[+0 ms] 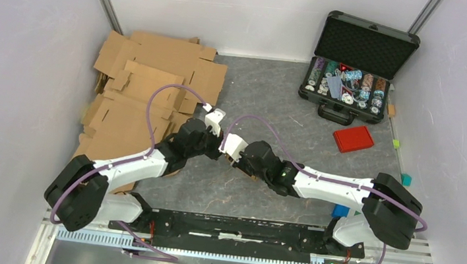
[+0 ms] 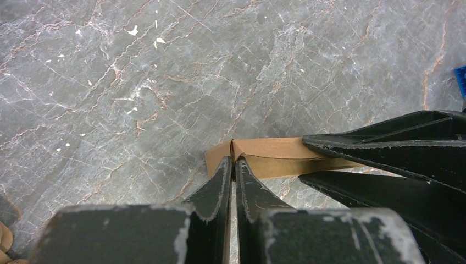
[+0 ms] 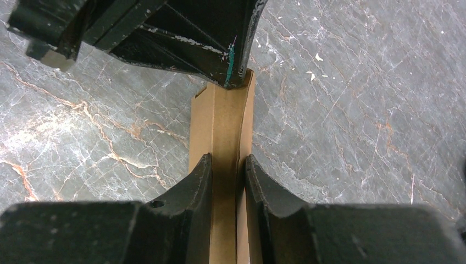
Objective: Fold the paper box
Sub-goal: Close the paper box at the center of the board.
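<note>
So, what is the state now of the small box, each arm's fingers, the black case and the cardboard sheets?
paper box: partly folded, pinched at both ends
left fingers: shut on the paper box
right fingers: shut on the paper box
black case: lid open
cardboard sheets: unfolded, piled flat

- No text, label, brand, number or sign can be read in any view.
- The round pieces in the black case (image 1: 365, 49), at the far right corner of the table (image 1: 268, 96), carry patterned faces too small to read.
</note>
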You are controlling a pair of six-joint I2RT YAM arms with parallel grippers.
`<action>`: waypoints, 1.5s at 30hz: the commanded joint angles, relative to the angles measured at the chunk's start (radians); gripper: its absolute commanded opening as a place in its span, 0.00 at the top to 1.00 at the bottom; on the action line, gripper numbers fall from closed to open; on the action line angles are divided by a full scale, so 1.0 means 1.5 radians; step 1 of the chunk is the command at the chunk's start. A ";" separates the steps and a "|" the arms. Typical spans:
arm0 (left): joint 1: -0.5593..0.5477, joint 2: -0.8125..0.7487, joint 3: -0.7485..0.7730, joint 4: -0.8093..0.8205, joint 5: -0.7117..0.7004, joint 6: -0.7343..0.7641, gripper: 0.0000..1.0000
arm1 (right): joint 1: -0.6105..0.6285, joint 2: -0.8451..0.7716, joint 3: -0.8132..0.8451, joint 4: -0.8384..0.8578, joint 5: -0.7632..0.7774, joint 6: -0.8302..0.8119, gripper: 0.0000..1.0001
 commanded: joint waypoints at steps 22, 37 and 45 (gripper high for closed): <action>-0.022 -0.046 0.016 -0.051 -0.116 0.062 0.79 | -0.031 0.012 0.041 -0.062 -0.096 -0.057 0.79; -0.021 -0.081 -0.013 -0.042 -0.062 0.030 0.60 | -0.034 0.017 0.041 -0.059 -0.092 -0.055 0.78; 0.011 -0.126 -0.037 -0.012 -0.013 -0.011 0.57 | -0.034 0.016 0.039 -0.055 -0.092 -0.055 0.78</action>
